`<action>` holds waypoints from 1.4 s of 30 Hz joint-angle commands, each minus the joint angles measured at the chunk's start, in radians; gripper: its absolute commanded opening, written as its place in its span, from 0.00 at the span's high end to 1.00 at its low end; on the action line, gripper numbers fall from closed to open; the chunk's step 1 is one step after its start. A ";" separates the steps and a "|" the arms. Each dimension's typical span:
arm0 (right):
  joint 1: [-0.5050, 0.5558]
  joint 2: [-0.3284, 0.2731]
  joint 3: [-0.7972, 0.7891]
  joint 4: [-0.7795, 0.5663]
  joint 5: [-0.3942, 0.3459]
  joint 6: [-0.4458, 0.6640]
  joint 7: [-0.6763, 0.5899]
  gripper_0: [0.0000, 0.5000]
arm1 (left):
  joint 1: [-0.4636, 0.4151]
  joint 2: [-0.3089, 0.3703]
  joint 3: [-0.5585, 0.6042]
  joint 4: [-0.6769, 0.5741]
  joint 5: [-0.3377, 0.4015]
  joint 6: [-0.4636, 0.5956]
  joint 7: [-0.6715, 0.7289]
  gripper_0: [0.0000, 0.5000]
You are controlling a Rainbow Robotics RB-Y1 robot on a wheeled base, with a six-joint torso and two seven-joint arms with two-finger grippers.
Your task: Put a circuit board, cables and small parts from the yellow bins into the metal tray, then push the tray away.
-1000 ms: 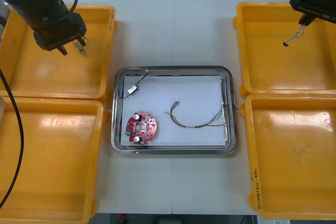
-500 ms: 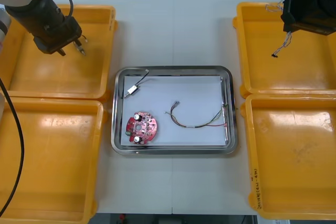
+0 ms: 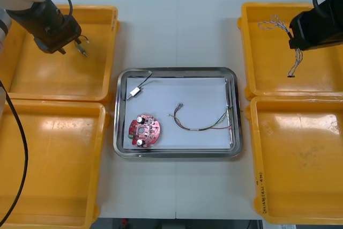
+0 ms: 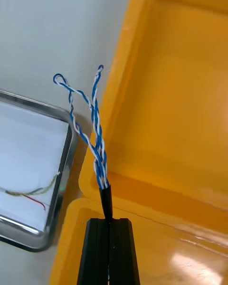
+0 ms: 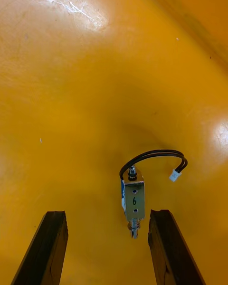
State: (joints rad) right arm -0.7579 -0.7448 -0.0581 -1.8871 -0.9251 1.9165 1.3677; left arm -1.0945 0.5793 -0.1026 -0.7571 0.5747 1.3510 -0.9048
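My right gripper (image 3: 296, 41) is shut on a twisted blue and white cable (image 3: 269, 24) and holds it above the far right yellow bin (image 3: 278, 81). In the right wrist view the cable (image 4: 96, 137) rises from the shut fingers (image 4: 95, 251). My left gripper (image 3: 68, 46) hangs open over the far left yellow bin (image 3: 59, 81). A small metal part (image 5: 134, 202) with a black cable loop lies on the bin floor between its fingers (image 5: 50, 251). The metal tray (image 3: 177, 70), white inside, holds a red circuit board (image 3: 143, 130), a black cable (image 3: 140, 85) and a red and yellow cable (image 3: 206, 124).
Two more yellow bins stand near me, one on the left (image 3: 48, 170) and one on the right (image 3: 300, 164). The tray's corner (image 4: 45, 237) lies just beside the right bins' rim. Bare table stretches beyond the tray and in front of it.
My right gripper has come nearer over the far right bin with the blue and white cable, whose ends now show more fully. The left gripper has shifted slightly farther away.
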 commanded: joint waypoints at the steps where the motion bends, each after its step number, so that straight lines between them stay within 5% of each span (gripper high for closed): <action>1: -0.003 -0.039 0.004 -0.047 -0.032 0.003 0.088 1.00 | -0.062 -0.024 -0.006 0.016 -0.013 -0.044 -0.086 0.00; 17: -0.066 -0.016 0.281 -0.127 -0.008 0.003 0.349 1.00 | -0.061 -0.055 -0.100 0.070 -0.001 -0.122 -0.086 0.00; 25: -0.172 0.042 0.425 -0.090 0.009 0.003 0.355 1.00 | -0.058 -0.061 -0.105 0.091 -0.001 -0.153 -0.089 0.00; 26: -0.178 0.047 0.432 -0.083 0.009 0.003 0.356 1.00 | -0.058 -0.059 -0.103 0.091 -0.001 -0.153 -0.091 0.05; 27: -0.187 0.054 0.442 -0.073 0.009 0.003 0.358 1.00 | -0.058 -0.059 -0.105 0.091 -0.001 -0.153 -0.091 0.38; 28: -0.196 0.065 0.452 -0.061 0.011 0.003 0.363 1.00 | -0.056 -0.061 -0.103 0.091 0.001 -0.153 -0.091 0.84; 29: -0.204 0.076 0.458 -0.047 0.011 0.003 0.369 1.00 | -0.056 -0.059 -0.105 0.091 0.001 -0.153 -0.091 1.00; 42: -0.268 0.176 0.526 0.065 0.081 -0.031 0.525 1.00 | -0.058 -0.049 -0.095 0.074 -0.004 -0.139 -0.103 1.00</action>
State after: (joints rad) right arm -0.9668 -0.6094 0.4474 -1.8449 -0.8672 1.8940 1.8174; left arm -1.1010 0.5355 -0.1921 -0.6648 0.5740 1.2097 -0.9049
